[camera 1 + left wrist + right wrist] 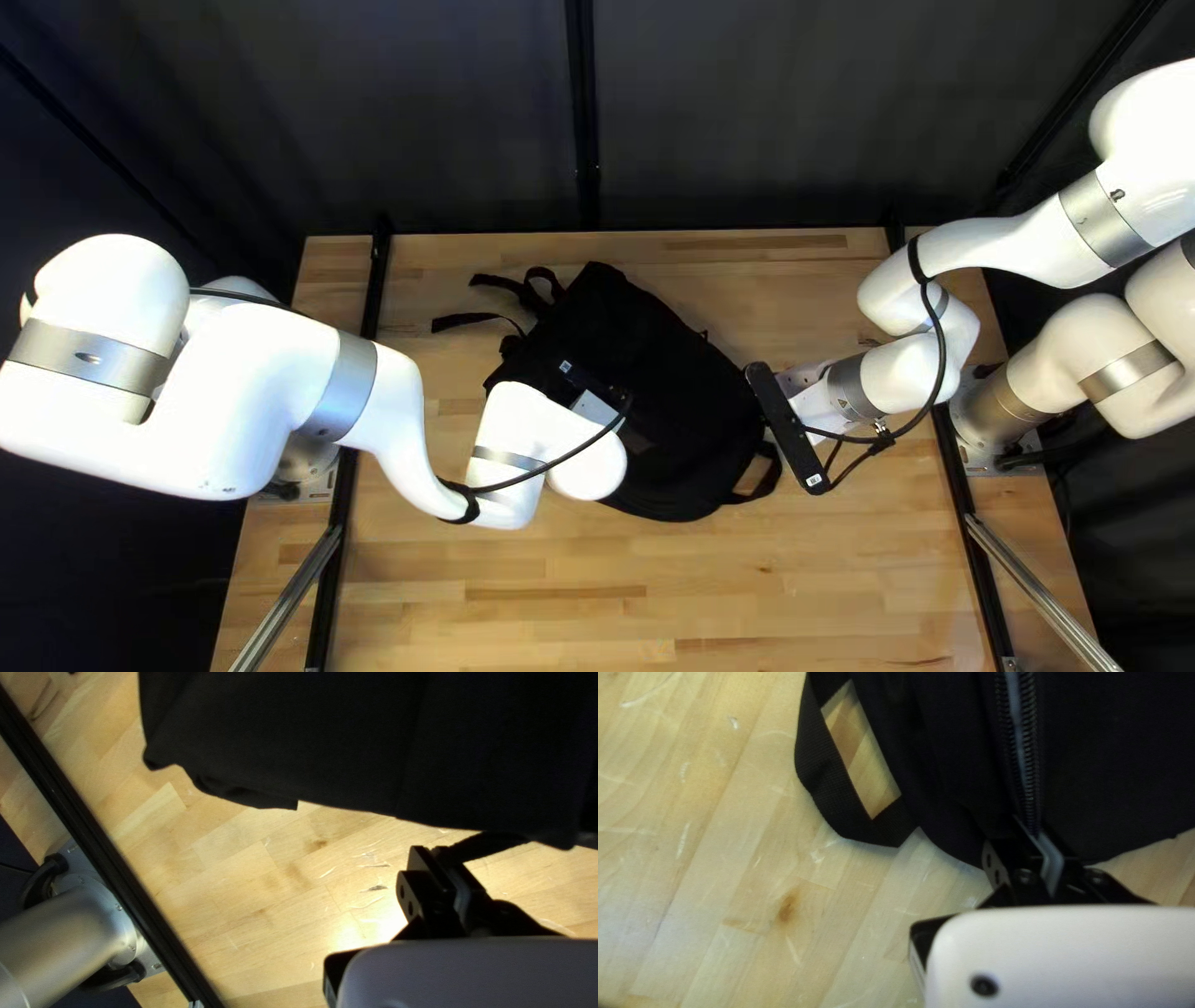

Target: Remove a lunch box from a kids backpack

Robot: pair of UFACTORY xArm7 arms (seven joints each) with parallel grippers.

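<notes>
One black backpack lies across the middle of the table, and no lunch box shows anywhere; my guess is that it's tucked inside. The left gripper has its fingers close together on what looks like a thin black strap beside the bag's edge, perhaps to steady things. Over at the other side, the right gripper has its fingers drawn together at the near end of the zip; whether a pull is pinched there, I can't tell. Two rows of teeth show with a grey strip between them, but how much of the bag is open isn't clear. I'd call this the opening stage: finishing the zip, spreading the mouth, reaching in and lifting the lunch box clear all seem left to do.
</notes>
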